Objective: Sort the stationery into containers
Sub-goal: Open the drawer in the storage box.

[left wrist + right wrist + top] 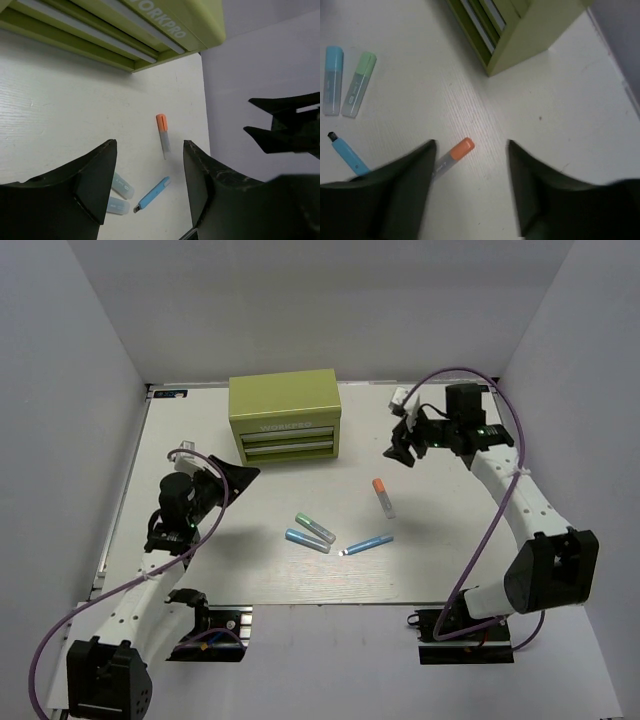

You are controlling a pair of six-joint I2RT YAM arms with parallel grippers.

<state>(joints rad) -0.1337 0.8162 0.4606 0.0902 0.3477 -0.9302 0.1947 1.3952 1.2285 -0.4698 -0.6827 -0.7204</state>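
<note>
Opening step, nothing grasped yet. Left gripper [238, 476] and right gripper [401, 452] both wide, empty. Markers [315, 528] lie on table [450, 530] before the chest [285, 420], drawers shut. Next move likely needs a drawer pulled open.

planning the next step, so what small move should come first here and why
Probably ease the left gripper, open and empty, toward the chest and pull a drawer open. The drawers look shut, and the orange-capped marker, green-capped marker, light blue marker and slim blue pen all lie loose on the table, so nothing can go in yet.
</note>
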